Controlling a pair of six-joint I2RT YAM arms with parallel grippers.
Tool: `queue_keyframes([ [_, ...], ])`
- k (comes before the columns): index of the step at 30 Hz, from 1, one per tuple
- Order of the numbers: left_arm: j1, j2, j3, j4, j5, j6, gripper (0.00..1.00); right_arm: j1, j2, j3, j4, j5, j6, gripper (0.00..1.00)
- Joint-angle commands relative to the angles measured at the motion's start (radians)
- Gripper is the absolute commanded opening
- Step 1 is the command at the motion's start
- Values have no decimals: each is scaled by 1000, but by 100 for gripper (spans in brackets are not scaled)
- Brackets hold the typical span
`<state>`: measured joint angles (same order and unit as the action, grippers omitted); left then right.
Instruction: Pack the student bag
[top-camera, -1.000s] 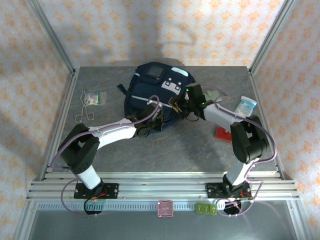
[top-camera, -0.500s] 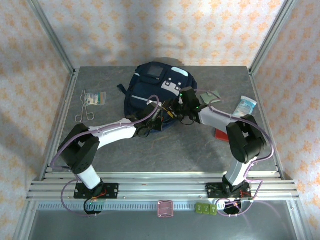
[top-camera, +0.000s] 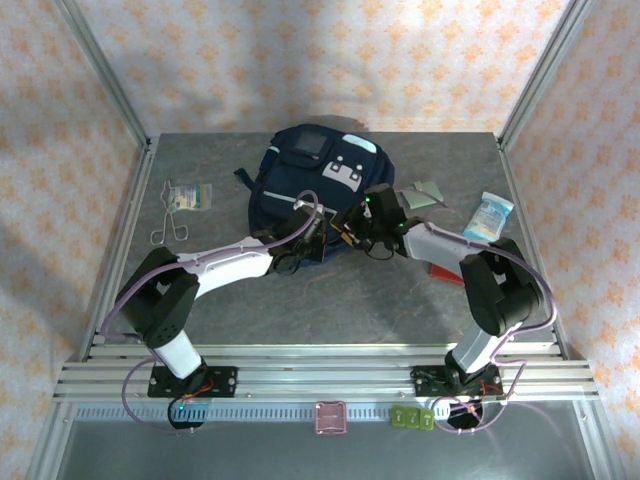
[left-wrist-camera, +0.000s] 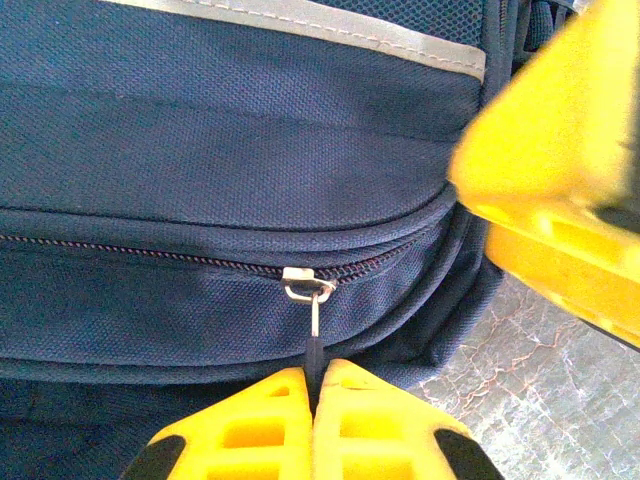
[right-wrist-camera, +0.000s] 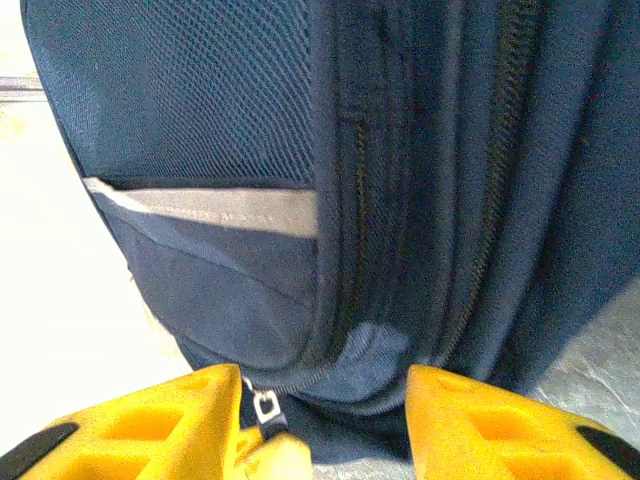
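A: Navy fabric, top view: the student bag (top-camera: 310, 180) lay just beyond the left gripper (top-camera: 303, 243).
B: Left wrist: its fingers were clamped together on the zipper pull (left-wrist-camera: 314, 322). A steady pull along the track seemed best.
A: Right wrist: the right gripper (right-wrist-camera: 322, 385) stood apart, the bag's corner between its fingers, and bracing there seemed wise.
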<state>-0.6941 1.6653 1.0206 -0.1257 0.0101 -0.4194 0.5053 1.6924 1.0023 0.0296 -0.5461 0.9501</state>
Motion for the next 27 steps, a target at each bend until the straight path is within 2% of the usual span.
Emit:
queue_keyframes([
  [1,-10,-24,19,-28,-15,-10,0,7,51,71,45,-10,15,43],
  [3,-10,-21,14,-28,-19,-8,0,7,86,101,46,-20,20,36],
  [6,-10,-22,4,-40,-61,-10,0,7,119,114,56,-38,30,7],
  [7,-10,-22,3,-49,-87,-11,0,7,121,113,58,-38,28,1],
  [10,15,-24,-12,-84,-179,-33,0,3,108,96,56,-32,20,0],
  [14,131,-88,-100,-45,-192,-74,0,-12,69,67,48,-6,6,0],
  [20,303,-142,-161,-41,-208,-68,0,-36,33,39,57,-8,-6,0],
  [24,302,-156,-155,-46,-147,-48,0,-39,34,52,47,-5,-27,0],
  [27,244,-162,-152,-60,-111,-38,0,-62,38,88,-2,8,-71,0],
])
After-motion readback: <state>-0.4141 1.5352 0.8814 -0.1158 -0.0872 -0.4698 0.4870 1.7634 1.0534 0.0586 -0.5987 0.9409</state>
